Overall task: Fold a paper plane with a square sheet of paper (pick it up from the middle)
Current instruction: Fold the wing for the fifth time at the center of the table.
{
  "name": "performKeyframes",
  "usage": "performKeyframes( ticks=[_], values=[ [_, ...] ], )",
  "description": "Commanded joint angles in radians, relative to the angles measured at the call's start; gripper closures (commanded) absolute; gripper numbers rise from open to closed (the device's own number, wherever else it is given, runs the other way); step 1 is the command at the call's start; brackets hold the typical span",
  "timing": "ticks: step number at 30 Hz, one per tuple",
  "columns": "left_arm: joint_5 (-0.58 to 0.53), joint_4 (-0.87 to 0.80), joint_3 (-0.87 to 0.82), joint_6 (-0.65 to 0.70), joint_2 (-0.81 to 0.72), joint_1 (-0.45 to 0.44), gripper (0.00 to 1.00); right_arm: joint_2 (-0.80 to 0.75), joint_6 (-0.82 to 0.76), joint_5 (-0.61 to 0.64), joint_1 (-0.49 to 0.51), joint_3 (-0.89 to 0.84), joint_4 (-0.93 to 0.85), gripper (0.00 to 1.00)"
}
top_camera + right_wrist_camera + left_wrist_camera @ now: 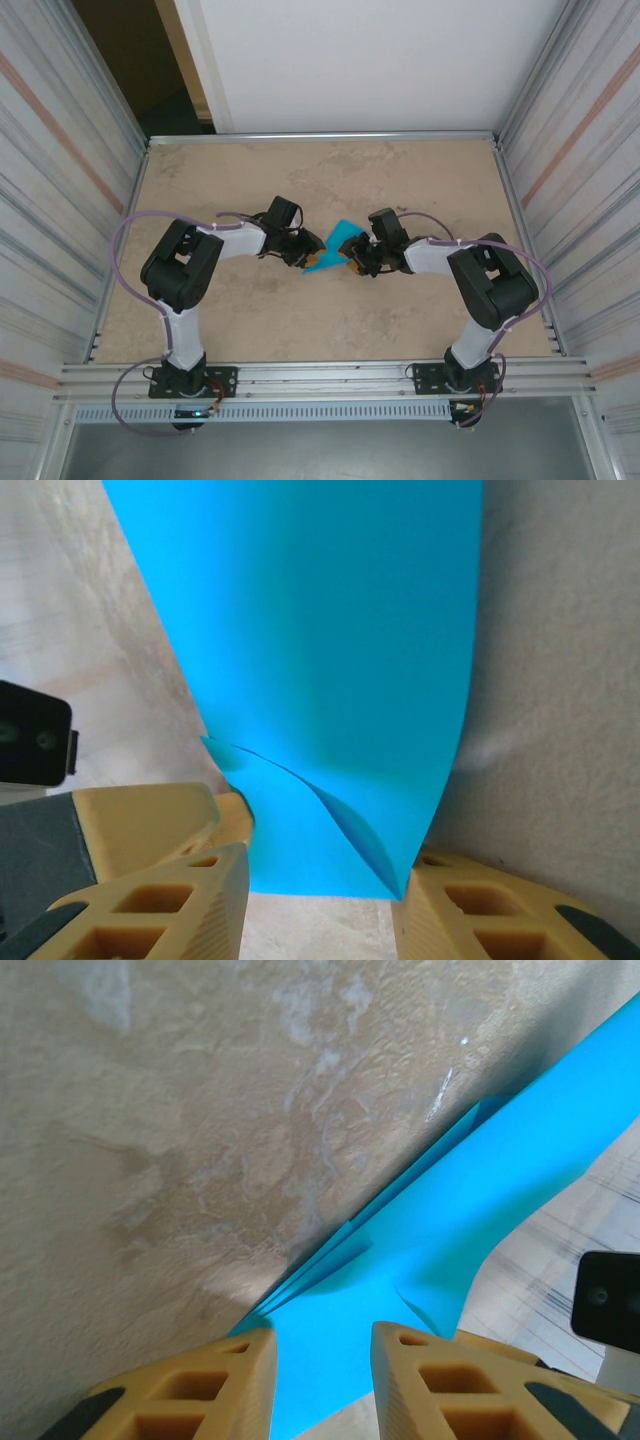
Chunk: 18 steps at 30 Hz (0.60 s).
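Paper plane [335,247], half-made, hangs just above the middle of the table [400,170], stretched between my two grippers. On the left wrist camera its folded layers narrow down into the gap of the left gripper [322,1375]. The jaws there stand partly apart with blue filling the space between them, and I cannot tell whether they actually bear on it. On the right wrist camera the wide flat end comes down between the fingers of the right gripper [325,885]. Those jaws are also apart, one corner touches the right-hand finger, and I cannot tell if anything is pinched.

My worry is the loose curled flap near the right fingers. If those jaws close where they stand, I judge they would press a stray crease into it. If the arms draw apart, thin paper like this could tear, and a slack left hold would let it slip.

From above, its long axis runs diagonally, with the narrow end near and left and the broad end far and right.
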Motion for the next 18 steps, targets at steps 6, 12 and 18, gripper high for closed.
performKeyframes(
  ticks=[6,12,18],
  values=[
    [0.001,-0.063,-0.032,-0.017,0.007,0.005,0.68,-0.019,-0.004,0.027,-0.019,-0.038,0.074,0.65],
    [0.003,-0.057,-0.029,-0.013,0.003,0.004,0.68,-0.015,0.01,0.02,-0.016,-0.05,0.103,0.74],
    [0.009,-0.037,-0.028,-0.006,-0.016,0.005,0.63,-0.02,0.015,0.032,-0.017,-0.052,0.102,0.87]
  ],
)
